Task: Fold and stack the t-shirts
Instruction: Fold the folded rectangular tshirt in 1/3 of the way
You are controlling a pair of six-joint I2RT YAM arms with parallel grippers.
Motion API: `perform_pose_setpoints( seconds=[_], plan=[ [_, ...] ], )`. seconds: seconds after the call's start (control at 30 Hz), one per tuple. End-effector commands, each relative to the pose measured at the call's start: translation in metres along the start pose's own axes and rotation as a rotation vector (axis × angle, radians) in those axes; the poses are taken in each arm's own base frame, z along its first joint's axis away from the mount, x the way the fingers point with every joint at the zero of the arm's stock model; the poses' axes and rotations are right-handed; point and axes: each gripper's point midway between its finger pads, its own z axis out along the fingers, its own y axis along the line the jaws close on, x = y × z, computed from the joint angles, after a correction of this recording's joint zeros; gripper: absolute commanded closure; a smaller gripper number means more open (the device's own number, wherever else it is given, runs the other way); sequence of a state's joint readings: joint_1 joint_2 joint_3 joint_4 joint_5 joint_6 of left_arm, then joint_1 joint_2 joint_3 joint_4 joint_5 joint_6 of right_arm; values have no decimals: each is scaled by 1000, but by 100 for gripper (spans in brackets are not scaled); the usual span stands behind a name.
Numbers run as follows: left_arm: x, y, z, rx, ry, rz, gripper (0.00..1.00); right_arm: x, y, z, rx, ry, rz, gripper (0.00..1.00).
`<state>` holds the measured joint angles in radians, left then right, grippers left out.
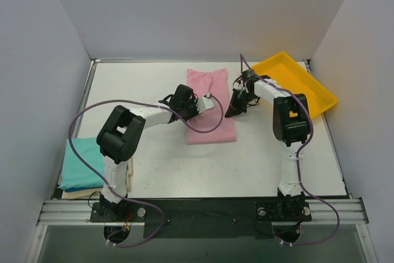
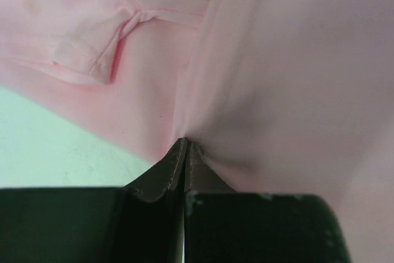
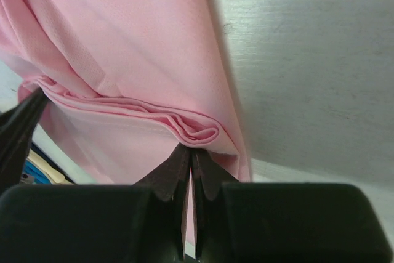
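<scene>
The light pink t-shirt [image 1: 211,81] lies partly folded in the middle of the table. My left gripper [image 1: 192,106] sits at its left edge, and in the left wrist view the left gripper [image 2: 186,143] is shut on a pinch of pink t-shirt [image 2: 277,78]. At the shirt's right edge is my right gripper [image 1: 232,113]. The right wrist view shows the right gripper [image 3: 191,151] shut on the folded edge of the pink t-shirt [image 3: 129,47]. A teal t-shirt [image 1: 83,163] lies folded on a cream t-shirt [image 1: 75,193] at the near left.
A rigid yellow tray [image 1: 297,82] stands at the far right corner, just behind the right arm. White walls enclose the table on the left, back and right. Purple cables loop from both arms over the table.
</scene>
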<state>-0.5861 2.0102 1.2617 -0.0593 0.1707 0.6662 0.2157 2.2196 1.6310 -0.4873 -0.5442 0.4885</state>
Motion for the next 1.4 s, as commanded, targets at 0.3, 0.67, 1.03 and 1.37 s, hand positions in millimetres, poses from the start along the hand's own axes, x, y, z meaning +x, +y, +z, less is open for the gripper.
perform_pose_setpoints(
  seconds=[0.3,0.67,1.03,1.37],
  plan=[
    [-57,41,-33,25,-20,-87,85,-12,11,-47,31,-111,-66,100],
    [-31,-56,-60,288,36,3,82,86,18,-45,-28,-8,-75,100],
    [19,-71,-51,253,174,97,83,119,-40,-13,77,37,31,100],
    [-10,-97,-133,411,31,368,62,122,-45,-82,208,-102,-2,73]
  ],
)
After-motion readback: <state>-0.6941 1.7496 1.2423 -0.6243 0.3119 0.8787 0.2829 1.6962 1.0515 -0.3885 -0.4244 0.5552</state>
